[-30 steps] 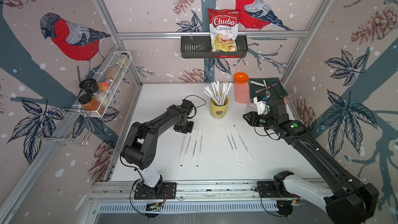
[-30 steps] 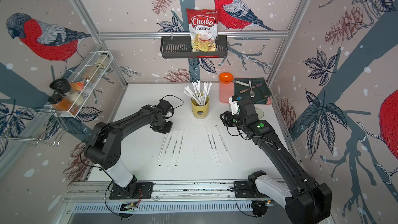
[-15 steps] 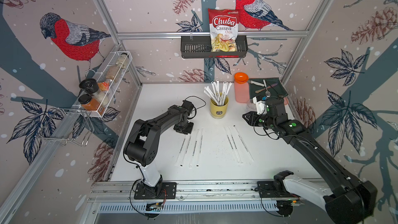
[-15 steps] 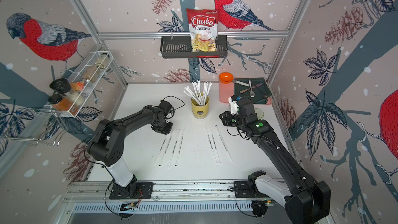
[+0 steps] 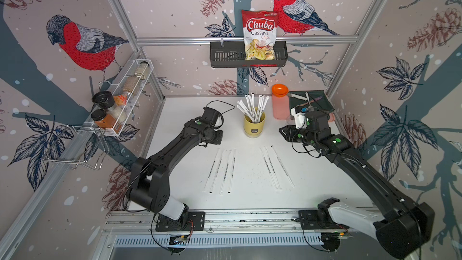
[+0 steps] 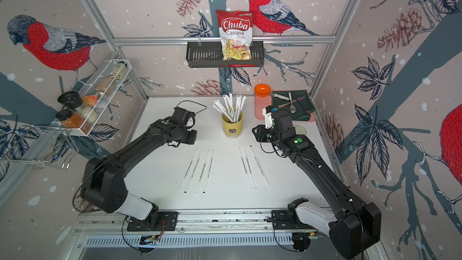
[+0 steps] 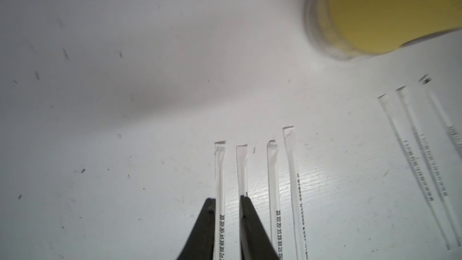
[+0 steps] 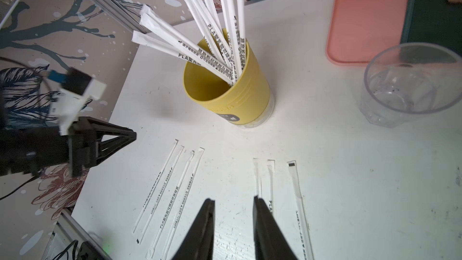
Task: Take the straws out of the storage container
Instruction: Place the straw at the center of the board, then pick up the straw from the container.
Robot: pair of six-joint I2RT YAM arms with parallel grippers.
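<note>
Four straws [image 7: 272,183] at my left claw [image 7: 227,197], three by my right claw [image 8: 233,198], about seven in one cup [image 8: 250,96], one glass [image 8: 410,88]

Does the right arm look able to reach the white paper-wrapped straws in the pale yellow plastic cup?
Probably yes: the open right hand faces the cup, nothing stands between, and the straws poke out freely.

Pale yellow storage container [image 8: 250,96], white straws [image 8: 240,8] with tiny black print, orange bowl on a pink board [image 8: 362,21], red-bird wallpaper [image 5: 85,46] lol.
</note>
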